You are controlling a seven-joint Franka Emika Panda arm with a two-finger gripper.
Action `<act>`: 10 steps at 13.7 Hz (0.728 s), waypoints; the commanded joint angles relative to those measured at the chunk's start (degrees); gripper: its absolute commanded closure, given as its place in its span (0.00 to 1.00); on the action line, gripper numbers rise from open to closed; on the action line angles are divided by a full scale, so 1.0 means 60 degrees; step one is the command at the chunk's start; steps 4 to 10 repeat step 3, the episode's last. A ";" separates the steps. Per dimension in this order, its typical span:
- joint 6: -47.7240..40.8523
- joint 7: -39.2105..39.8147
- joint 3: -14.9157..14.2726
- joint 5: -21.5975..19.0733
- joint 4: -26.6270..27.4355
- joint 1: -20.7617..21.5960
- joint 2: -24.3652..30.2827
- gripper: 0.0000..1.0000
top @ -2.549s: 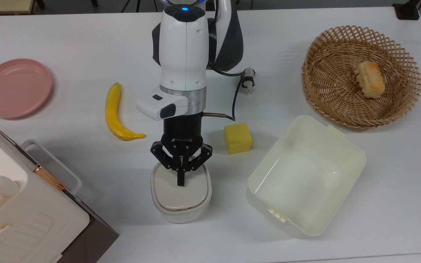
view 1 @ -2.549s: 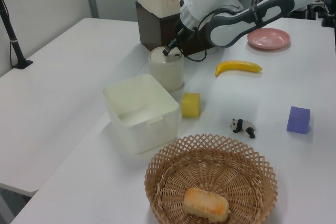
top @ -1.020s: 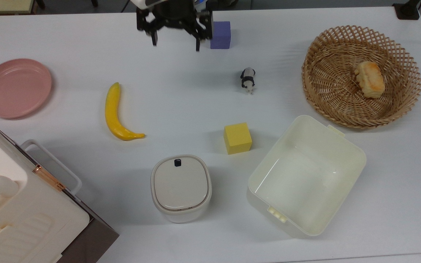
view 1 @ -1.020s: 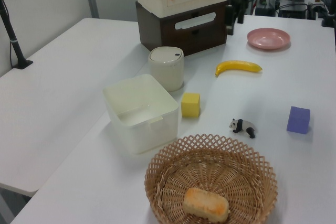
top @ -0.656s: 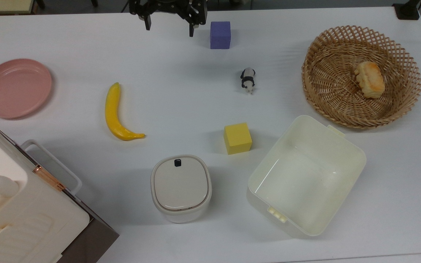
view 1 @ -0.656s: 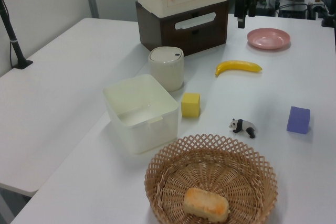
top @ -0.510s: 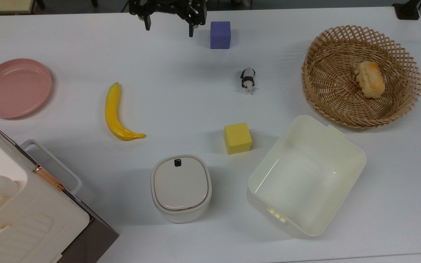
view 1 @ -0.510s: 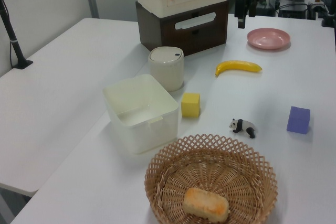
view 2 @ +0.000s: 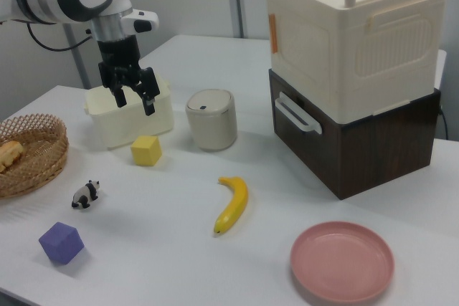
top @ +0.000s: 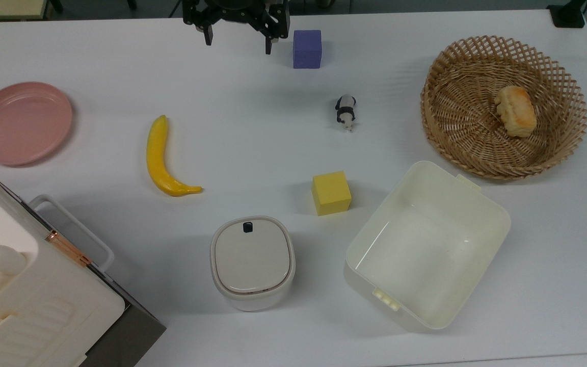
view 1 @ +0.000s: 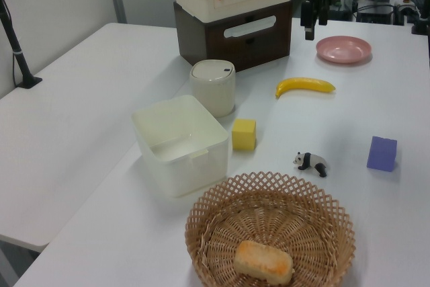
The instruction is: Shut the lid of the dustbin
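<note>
The small off-white dustbin (top: 252, 302) stands near the table's front edge in the top view, with its beige-grey lid (top: 251, 260) lying flat on top and the black button (top: 247, 227) on the far side. It also shows as the dustbin (view 1: 213, 95) in the left view and the dustbin (view 2: 211, 128) in the right view, its lid (view 2: 211, 99) flat there too. My gripper (top: 237, 45) hangs open and empty high over the far edge of the table, well away from the bin. It appears as the gripper (view 2: 134, 103) in the right view and the gripper (view 1: 309, 33) in the left view.
A banana (top: 163, 159), a yellow cube (top: 331, 192) and an open cream tub (top: 482, 201) lie around the bin. Farther off are a panda figure (top: 345, 111), a purple cube (top: 307, 48), a wicker basket (top: 449, 97) with bread, a pink plate (top: 20, 122) and a big white box (top: 28, 300).
The gripper, shut with its tips on the lid 2.5 s ago, has lifted off, pulled back to the far edge and opened. Over the last half second it barely moved.
</note>
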State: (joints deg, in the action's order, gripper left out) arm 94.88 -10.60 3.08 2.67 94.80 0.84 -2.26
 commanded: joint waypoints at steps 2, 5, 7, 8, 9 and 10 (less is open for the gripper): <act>-0.0007 0.0141 0.0087 -0.0138 0.0168 -0.0067 0.0055 0.00; -0.0007 0.0170 0.0102 -0.0138 0.0168 -0.0053 0.0040 0.00; -0.0007 0.0170 0.0102 -0.0138 0.0168 -0.0053 0.0040 0.00; -0.0007 0.0170 0.0102 -0.0138 0.0168 -0.0053 0.0040 0.00; -0.0007 0.0170 0.0102 -0.0138 0.0168 -0.0053 0.0040 0.00; -0.0007 0.0170 0.0102 -0.0138 0.0168 -0.0053 0.0040 0.00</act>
